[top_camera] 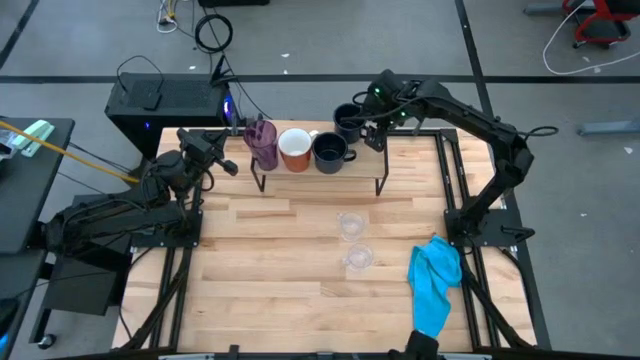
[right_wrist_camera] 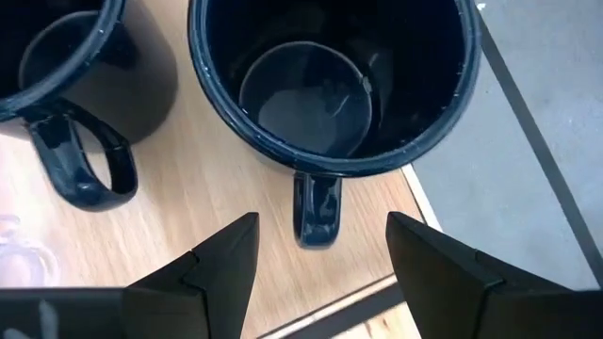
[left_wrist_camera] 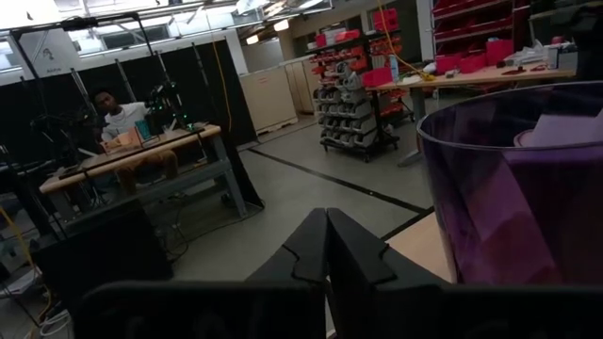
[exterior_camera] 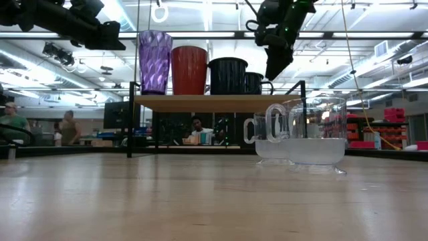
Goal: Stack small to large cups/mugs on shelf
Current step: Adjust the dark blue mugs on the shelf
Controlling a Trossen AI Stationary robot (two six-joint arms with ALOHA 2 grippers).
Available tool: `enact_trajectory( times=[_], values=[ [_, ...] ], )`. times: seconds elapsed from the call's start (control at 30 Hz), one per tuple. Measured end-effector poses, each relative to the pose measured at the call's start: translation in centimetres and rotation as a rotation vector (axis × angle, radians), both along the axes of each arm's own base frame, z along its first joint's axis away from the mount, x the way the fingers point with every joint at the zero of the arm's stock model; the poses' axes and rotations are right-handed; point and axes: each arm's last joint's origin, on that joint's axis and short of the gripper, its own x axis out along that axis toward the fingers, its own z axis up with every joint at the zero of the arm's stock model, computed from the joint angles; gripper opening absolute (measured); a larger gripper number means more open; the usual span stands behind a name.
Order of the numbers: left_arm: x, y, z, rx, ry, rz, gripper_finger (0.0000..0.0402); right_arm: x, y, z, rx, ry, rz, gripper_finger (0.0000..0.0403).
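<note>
On the shelf (top_camera: 320,174) at the table's far side stand a purple tumbler (top_camera: 264,144), a white-and-orange mug (top_camera: 294,149) and a dark mug (top_camera: 329,151) in a row. A second dark mug (right_wrist_camera: 330,85) stands behind them near the shelf's far right corner. My right gripper (right_wrist_camera: 320,254) hovers open above that mug, slanting down, with a finger on either side of its handle (right_wrist_camera: 316,212) and touching nothing. My left gripper (left_wrist_camera: 327,254) is shut and level, just left of the tumbler (left_wrist_camera: 518,188). Two clear glasses (top_camera: 350,225) (top_camera: 358,258) stand on the table.
A blue cloth (top_camera: 436,280) lies at the table's near right. The first dark mug (right_wrist_camera: 75,94) stands close beside the one under my right gripper. Bare tabletop (top_camera: 270,260) stretches in front of the shelf. People sit in the room behind the table.
</note>
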Motion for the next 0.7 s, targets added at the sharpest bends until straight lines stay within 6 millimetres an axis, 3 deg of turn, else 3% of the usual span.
enact_trajectory(
  times=[0.47, 0.7],
  values=[
    [0.0, 0.0, 0.0, 0.0, 0.0, 0.0, 0.0015, 0.0, -1.5, -1.5, -0.011, -0.075, 0.062, 0.024],
    [0.0, 0.0, 0.0, 0.001, 0.0, 0.0, 0.0017, 0.0, -2.4, -3.2, -0.065, -0.078, 0.148, 0.024]
  ],
)
